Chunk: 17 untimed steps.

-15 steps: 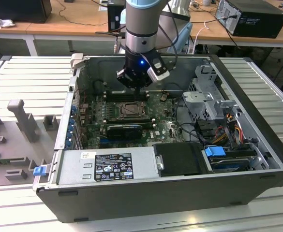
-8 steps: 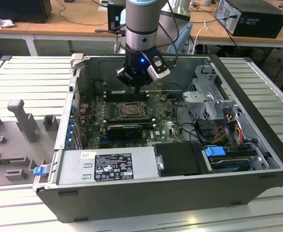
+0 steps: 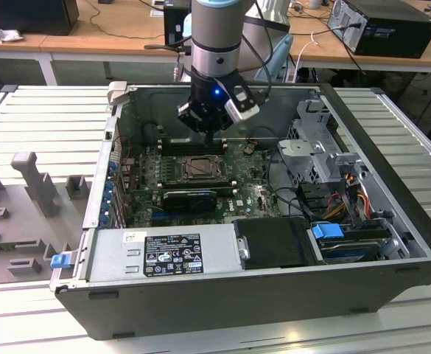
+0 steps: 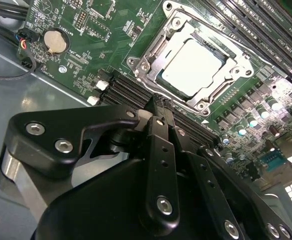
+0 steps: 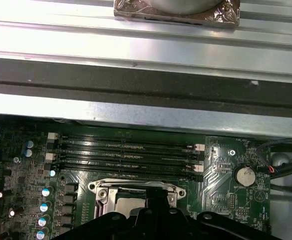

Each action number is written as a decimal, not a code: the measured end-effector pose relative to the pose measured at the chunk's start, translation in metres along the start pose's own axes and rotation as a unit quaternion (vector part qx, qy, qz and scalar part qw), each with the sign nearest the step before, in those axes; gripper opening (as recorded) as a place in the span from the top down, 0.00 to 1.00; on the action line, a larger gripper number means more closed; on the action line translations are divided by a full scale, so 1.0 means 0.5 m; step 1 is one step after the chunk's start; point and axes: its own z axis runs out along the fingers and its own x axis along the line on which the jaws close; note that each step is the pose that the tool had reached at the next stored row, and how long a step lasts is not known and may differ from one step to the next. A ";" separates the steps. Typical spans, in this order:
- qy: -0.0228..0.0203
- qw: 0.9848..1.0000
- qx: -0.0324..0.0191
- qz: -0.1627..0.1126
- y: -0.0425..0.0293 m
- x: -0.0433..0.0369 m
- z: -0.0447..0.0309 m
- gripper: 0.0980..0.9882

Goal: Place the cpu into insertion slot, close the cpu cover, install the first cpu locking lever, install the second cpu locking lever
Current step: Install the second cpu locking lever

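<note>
Already the cpu (image 4: 193,67) lies flat in the insertion slot (image 4: 148,56), upper centre-right of the second wrist view, its pale face showing through the window of the cpu cover (image 4: 220,50), which appears folded down around it. At the bottom centre of the first wrist view the cover's rim (image 5: 101,187) peeks out past the black gripper (image 5: 158,192). In the exterior view the gripper (image 3: 214,136) hangs just above the socket (image 3: 199,168), at the frame's upper middle, inside the open computer case (image 3: 392,214). The fingers (image 4: 158,150) look pressed together, holding nothing, probably so the narrow tip can reach the socket's edge between the black memory slots (image 4: 131,92) and the frame. Whether either locking lever is latched cannot be told.
</note>
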 end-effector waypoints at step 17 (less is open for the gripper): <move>0.000 1.000 0.000 0.000 -0.011 0.001 -0.001 0.99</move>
